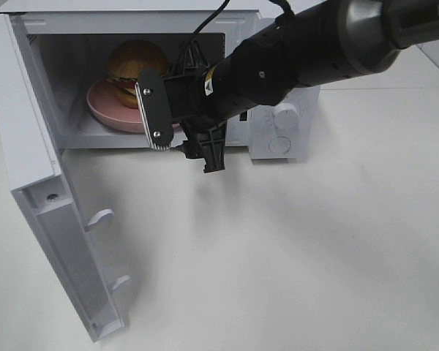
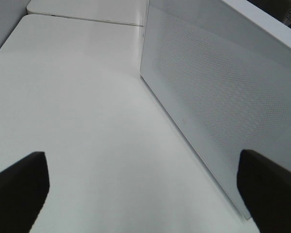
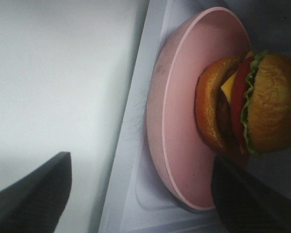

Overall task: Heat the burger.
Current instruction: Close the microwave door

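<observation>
Recorded right arm (image 1: pixel 300 55): black matte casing, glossy grey upper link, black cable (image 1: pixel 208 22), small label (image 1: pixel 207 85); right gripper (image 3: pixel 141 160): dark fingers (image 3: pixel 36 194), two-screw ribbed plate (image 1: pixel 154 110).

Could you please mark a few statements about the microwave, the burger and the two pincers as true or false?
1. The burger sits on the pink plate inside the microwave. True.
2. The microwave door is shut. False: it stands swung wide open.
3. The right pincer grips the burger. False: it is open at the front of the cavity, clear of the burger.
4. The left pincer is open and holds nothing. True.
5. The burger has no top bun. False: a golden-brown bun caps it.
</observation>
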Motion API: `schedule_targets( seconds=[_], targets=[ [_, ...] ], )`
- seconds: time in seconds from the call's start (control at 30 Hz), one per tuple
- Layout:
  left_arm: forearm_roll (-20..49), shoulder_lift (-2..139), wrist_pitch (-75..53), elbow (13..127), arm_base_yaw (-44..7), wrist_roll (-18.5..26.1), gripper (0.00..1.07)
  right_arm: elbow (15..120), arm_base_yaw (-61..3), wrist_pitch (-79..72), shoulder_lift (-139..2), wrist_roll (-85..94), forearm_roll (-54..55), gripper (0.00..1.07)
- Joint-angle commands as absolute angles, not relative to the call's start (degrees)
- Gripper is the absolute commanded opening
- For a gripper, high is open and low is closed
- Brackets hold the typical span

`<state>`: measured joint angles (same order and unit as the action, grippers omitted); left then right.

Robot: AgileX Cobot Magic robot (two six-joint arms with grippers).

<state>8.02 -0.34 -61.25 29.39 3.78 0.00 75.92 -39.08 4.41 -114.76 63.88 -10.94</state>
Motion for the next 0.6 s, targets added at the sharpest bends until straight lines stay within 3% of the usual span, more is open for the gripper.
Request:
schedule_targets(
  seconds=[0.03,0.6],
  targets=[
    [8.08,-1.26,-60.79,29.39,4.07,0.00,0.98,71.85,-38.96,1.95,-110.98,62.45,-11.23,0.76],
    [8.08,-1.26,-60.79,29.39,4.07,0.00,0.98,59.42,-38.96,-0.86,-100.61,51.45,-11.23,0.76]
  ],
)
